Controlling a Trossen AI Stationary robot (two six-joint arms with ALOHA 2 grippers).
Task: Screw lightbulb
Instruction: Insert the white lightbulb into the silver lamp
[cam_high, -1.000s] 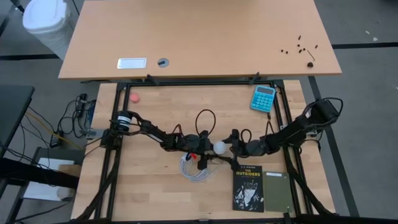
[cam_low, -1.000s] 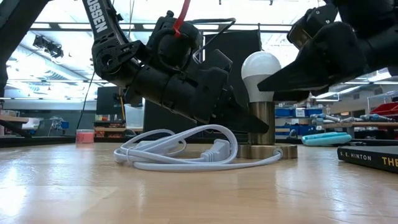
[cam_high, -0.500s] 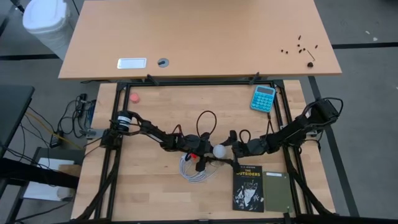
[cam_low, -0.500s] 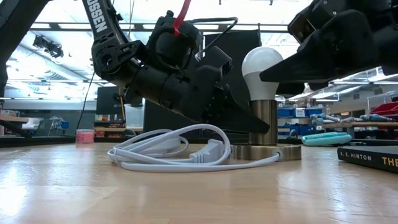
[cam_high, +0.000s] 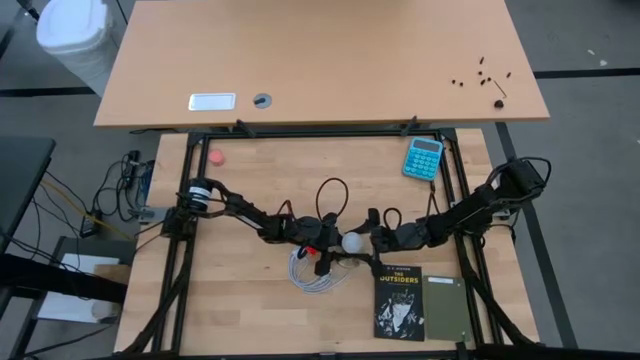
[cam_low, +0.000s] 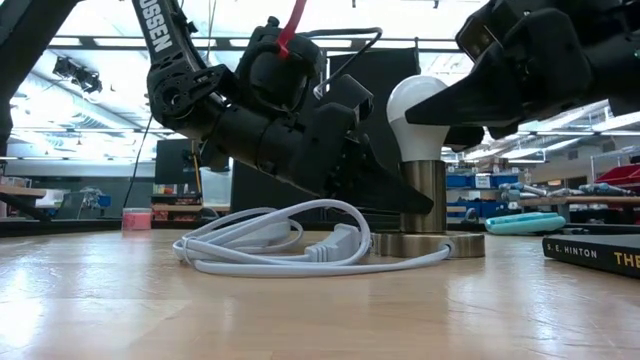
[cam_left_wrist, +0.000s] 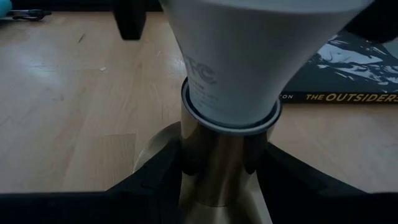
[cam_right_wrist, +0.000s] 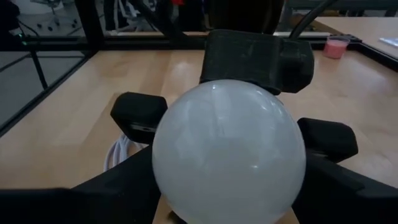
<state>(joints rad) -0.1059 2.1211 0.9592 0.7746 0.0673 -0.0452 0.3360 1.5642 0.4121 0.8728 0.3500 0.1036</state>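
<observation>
Lightbulb (cam_low: 418, 103) sits in brass socket (cam_low: 424, 198); left claw (cam_high: 327, 245) clamps socket, right claw (cam_high: 368, 238) has narrowed onto bulb.

Wood table (cam_high: 250, 300): cable (cam_high: 312, 272), book (cam_high: 401, 302), calc (cam_high: 423, 157).

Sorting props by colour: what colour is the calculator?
The calculator is light blue; the high view shows it best.
</observation>
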